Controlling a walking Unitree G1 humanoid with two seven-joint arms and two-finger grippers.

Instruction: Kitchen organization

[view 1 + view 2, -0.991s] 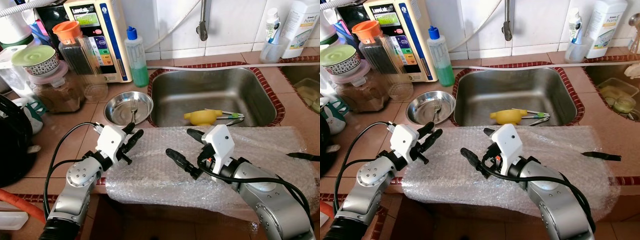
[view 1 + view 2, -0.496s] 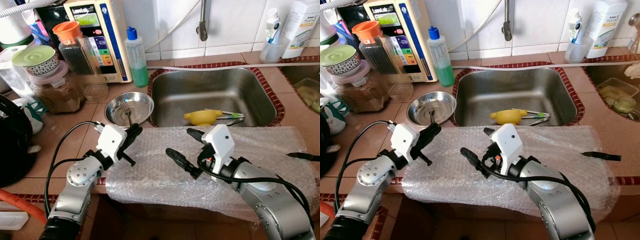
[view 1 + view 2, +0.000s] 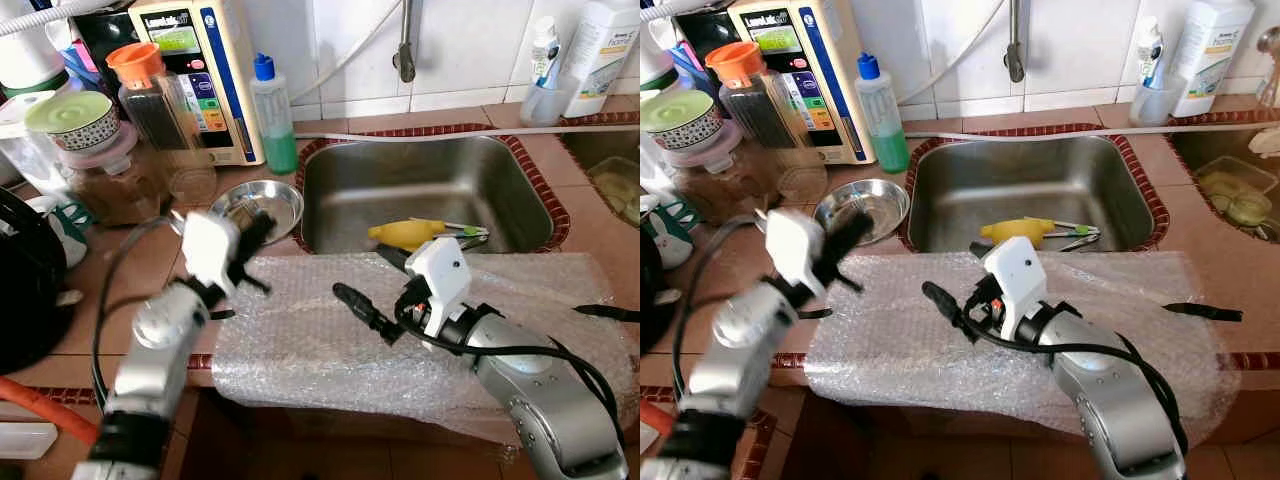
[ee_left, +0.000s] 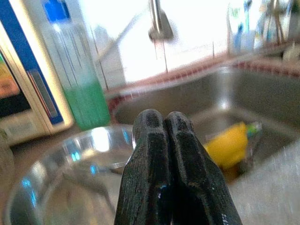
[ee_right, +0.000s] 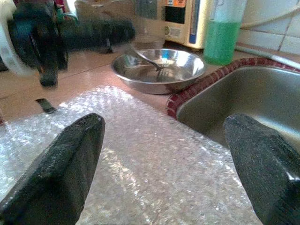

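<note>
A steel bowl [image 3: 268, 203] with a fork [image 5: 144, 57] in it stands on the tiled counter left of the sink [image 3: 430, 185]. My left gripper [image 3: 256, 233] hovers, blurred, at the bowl's near rim; its fingers [image 4: 166, 140] are shut on the fork's handle. A sheet of bubble wrap [image 3: 320, 335] covers the counter's front edge. My right gripper [image 3: 378, 284] hangs open above the wrap, empty, facing the bowl. A yellow utensil [image 3: 405, 233] lies in the sink with a few thin tools.
A green soap bottle [image 3: 272, 115], a water purifier [image 3: 200, 70] and jars [image 3: 140, 110] line the back left. A black appliance [image 3: 25, 280] stands at the far left. The faucet [image 3: 405, 45] hangs over the sink. A black object [image 3: 605, 313] lies on the wrap's right end.
My left arm has risen and swung toward the bowl, now blurred, and its fingers have come together. The right arm has hardly moved.
</note>
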